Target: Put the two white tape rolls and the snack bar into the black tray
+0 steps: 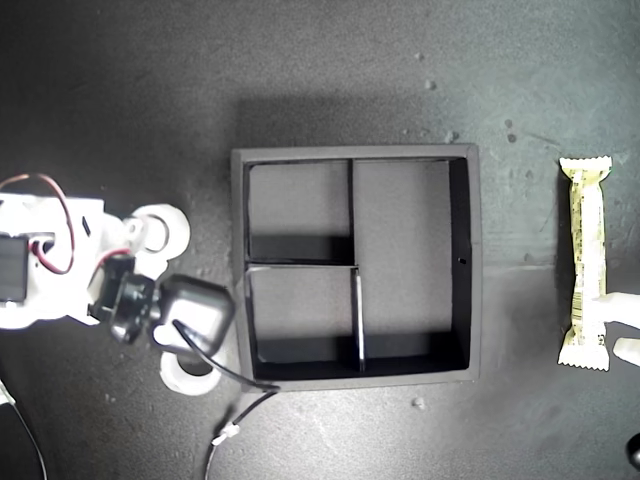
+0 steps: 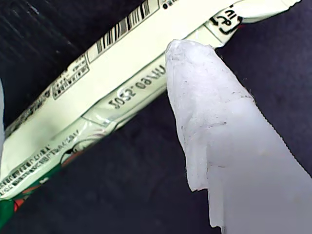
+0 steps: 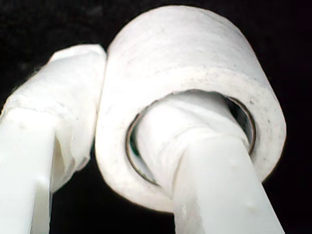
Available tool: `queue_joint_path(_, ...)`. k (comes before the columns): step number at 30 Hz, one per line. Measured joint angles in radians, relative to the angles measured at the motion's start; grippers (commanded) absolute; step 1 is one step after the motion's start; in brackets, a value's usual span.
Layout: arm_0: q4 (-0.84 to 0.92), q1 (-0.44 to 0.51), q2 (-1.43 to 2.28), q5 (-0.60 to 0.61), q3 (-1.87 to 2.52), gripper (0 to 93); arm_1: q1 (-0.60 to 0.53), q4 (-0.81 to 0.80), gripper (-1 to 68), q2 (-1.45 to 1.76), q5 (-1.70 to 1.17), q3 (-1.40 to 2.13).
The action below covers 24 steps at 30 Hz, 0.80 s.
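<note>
The black tray (image 1: 475, 260) sits mid-table with nothing in its three compartments. The snack bar (image 1: 584, 262) lies lengthwise at the exterior view's right. My first gripper (image 1: 622, 328) stands open beside its near end, one white finger (image 2: 209, 122) touching the wrapper (image 2: 97, 92). At the exterior view's left are two white tape rolls, one (image 1: 170, 232) by the arm's white parts, one (image 1: 188, 378) half under the black camera housing. My second gripper (image 3: 126, 92) is shut on a tape roll (image 3: 195, 53), one finger through its hole, one outside. Which of the two rolls it is I cannot tell.
A black cable with a white connector (image 1: 226, 434) trails from the camera housing (image 1: 197, 310) past the tray's near corner on the exterior view's left. Red wires (image 1: 62, 215) loop over that arm. A dark object (image 1: 634, 452) shows at the exterior view's lower right edge.
</note>
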Motion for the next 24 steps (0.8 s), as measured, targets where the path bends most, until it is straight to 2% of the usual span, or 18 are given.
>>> queue_joint_path(4,0.0,0.018,0.043,0.008,0.0,0.0,0.018,0.018,26.6,-0.158,0.0,-0.031)
queue_joint_path(7,0.0,0.021,0.063,0.011,0.0,0.0,0.038,0.054,25.7,-0.25,0.0,-0.061)
queue_joint_path(14,0.0,0.021,0.064,0.008,0.012,0.0,0.123,0.132,26.1,-0.264,0.0,-0.201)
queue_joint_path(17,0.0,0.02,0.067,0.008,0.014,0.0,0.189,0.167,22.0,-0.261,0.012,-0.267)
queue_joint_path(24,0.0,0.02,0.072,0.006,0.014,0.0,0.235,0.221,18.5,-0.259,0.379,-0.262)
